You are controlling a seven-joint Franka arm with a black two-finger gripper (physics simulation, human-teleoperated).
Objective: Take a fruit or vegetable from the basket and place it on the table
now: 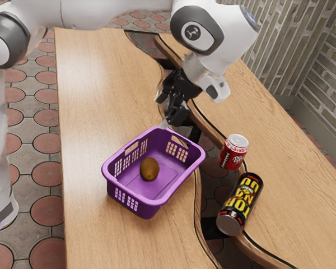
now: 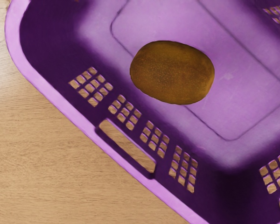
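End effector (image 1: 168,113) released, lol. Kiwi (image 2: 172,72) probably light, firmish, bit slippery; we'd pinch across narrow middle, clear of basket (image 2: 13,42) edges.

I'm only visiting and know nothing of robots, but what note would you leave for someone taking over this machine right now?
Gripper: raised near the basket; I see nothing in it, and can't tell whether it is open or shut.
Fruit: one brown, oval fruit, seemingly a kiwi, on the basket's floor.
Done: the fruit is not yet picked up.
Left: grasp it, lift it clear of the rim, set it on the table.
Nearby: a red can upright, a black can on its side.
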